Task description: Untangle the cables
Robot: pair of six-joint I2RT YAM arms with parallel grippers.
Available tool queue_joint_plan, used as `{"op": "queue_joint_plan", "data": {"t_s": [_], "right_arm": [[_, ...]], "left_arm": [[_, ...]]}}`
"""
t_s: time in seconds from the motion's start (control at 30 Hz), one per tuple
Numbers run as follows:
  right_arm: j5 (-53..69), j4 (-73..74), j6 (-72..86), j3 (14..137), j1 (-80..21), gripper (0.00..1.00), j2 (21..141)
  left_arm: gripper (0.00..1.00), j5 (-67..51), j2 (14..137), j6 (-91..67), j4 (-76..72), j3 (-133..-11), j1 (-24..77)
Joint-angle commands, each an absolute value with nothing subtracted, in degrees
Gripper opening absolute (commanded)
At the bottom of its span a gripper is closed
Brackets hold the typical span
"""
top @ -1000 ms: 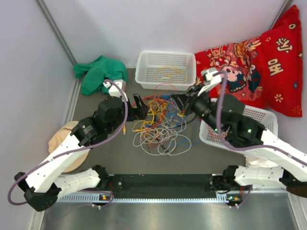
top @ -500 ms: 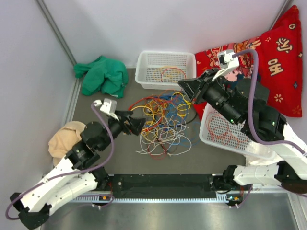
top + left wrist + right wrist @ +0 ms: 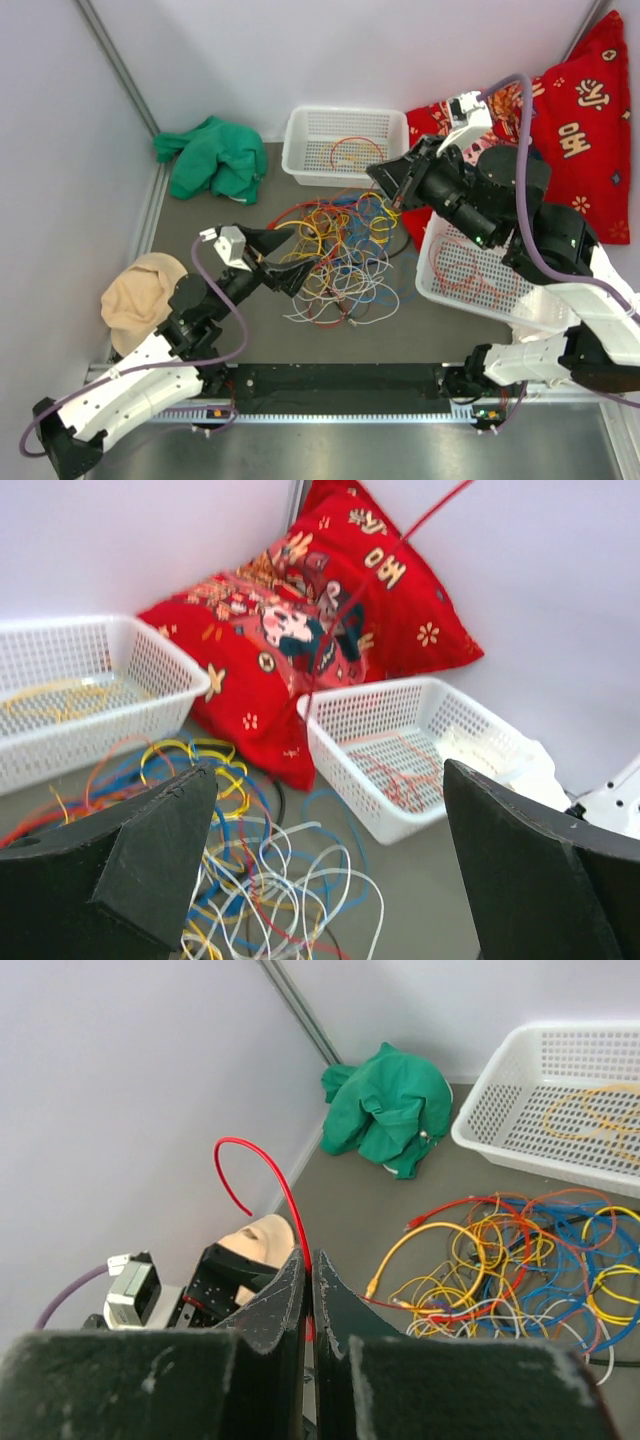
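Grey table point(image 3: 200, 215) w/ white walls round it; far basket point(image 3: 300, 172) is my ref pt. Cable pile point(image 3: 335, 255) sits just on the near side of that basket, all one knotted heap. Right arm point(image 3: 480, 195) is raised off the basket's near-right corner, its jaws pinched together on a red cable point(image 3: 262, 1165) that seems to trail down twd the heap. Left arm point(image 3: 200, 300) is near-left of the basket, jaws spread wide and empty, pointing at the heap and closer to it, so imo the left takes the next strand.

Plain pale walls point(image 3: 300, 50), metal corner strip point(image 3: 118, 65), dark grey tabletop point(image 3: 400, 335), even light
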State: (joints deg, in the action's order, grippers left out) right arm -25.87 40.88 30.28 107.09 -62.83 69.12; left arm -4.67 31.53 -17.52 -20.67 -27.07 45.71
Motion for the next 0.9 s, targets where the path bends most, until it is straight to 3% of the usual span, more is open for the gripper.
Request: {"op": "queue_joint_plan", "data": {"t_s": [0.0, 0.2, 0.5, 0.6, 0.63, 0.7, 0.73, 0.77, 0.87], "right_arm": [[-23.12, 42.63, 34.36, 111.61, -62.49, 0.00, 71.01], [-17.85, 42.89, 38.75, 112.68, -62.49, 0.00, 71.28], [-15.47, 42.54, 40.87, 110.22, -62.49, 0.00, 69.70], [-15.99, 42.10, 40.87, 108.37, -62.49, 0.00, 68.73], [-16.26, 41.93, 40.87, 107.93, -62.49, 0.00, 68.56], [-17.04, 41.49, 40.09, 106.27, -62.49, 0.00, 67.77], [-17.57, 41.31, 39.64, 105.56, -62.49, 0.00, 67.50], [-18.27, 41.57, 39.20, 104.43, -62.49, 0.25, 66.63], [-22.40, 42.53, 37.27, 100.83, -62.49, 0.71, 64.87]], "left_arm": [[0.99, -6.15, 34.97, -13.72, -30.57, -27.07, 45.79], [0.99, -4.83, 42.79, -10.82, -36.29, -28.65, 45.88], [0.84, -8.96, 51.50, -13.62, -43.77, -30.67, 45.79], [0.62, -10.28, 52.47, -13.97, -43.34, -31.46, 45.79], [0.42, -10.37, 52.56, -13.89, -42.81, -31.81, 45.79], [0.24, -9.68, 52.12, -13.97, -40.88, -32.52, 45.79], [0.00, -8.97, 51.86, -14.24, -40.43, -32.78, 45.79], [0.00, -7.92, 51.42, -14.67, -39.99, -33.04, 45.79], [0.00, -4.49, 48.35, -18.26, -32.02, -36.72, 45.70]]}}
